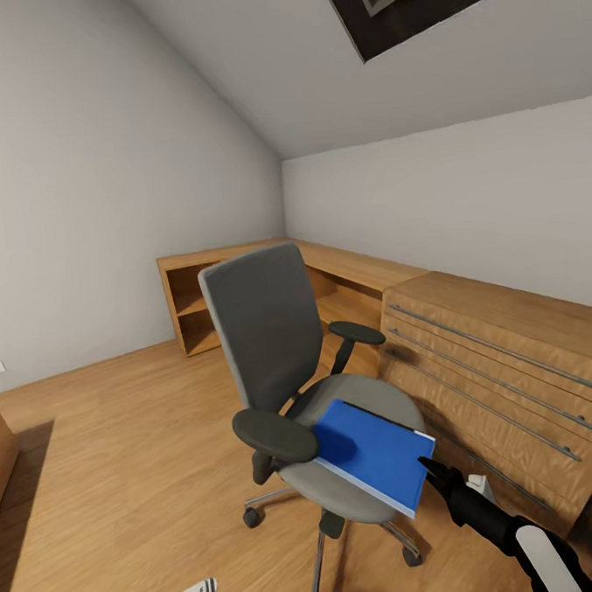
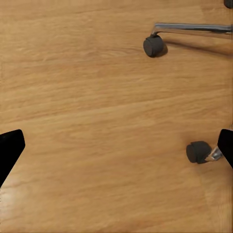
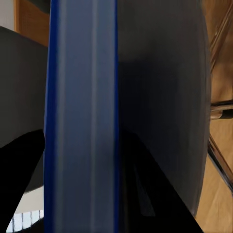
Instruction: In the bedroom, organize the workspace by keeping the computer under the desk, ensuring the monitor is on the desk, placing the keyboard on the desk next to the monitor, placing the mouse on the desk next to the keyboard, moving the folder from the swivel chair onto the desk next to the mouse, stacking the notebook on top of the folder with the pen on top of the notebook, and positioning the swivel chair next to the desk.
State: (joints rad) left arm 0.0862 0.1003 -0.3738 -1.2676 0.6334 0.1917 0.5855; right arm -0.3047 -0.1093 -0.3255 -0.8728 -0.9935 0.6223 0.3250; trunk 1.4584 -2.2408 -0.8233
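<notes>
The swivel chair (image 1: 272,332), grey with black armrests, stands on the light wood floor mid-room. The bright blue folder (image 1: 376,453) lies tilted across its seat, its near edge overhanging the front. My right gripper (image 1: 432,470) reaches in from the lower right to the folder's near corner. In the right wrist view the folder's edge (image 3: 80,121) runs between the two black fingers, which press on both faces, with the grey seat (image 3: 160,97) behind. My left gripper (image 2: 116,145) hangs open over the floor beside the chair's castors (image 2: 154,46).
A light wooden drawer unit (image 1: 502,371) stands close to the chair's right. A low wooden shelf (image 1: 208,293) runs along the far wall under the sloped ceiling and skylight (image 1: 401,0). Open floor lies to the left. A chrome chair leg (image 2: 194,27) crosses the floor.
</notes>
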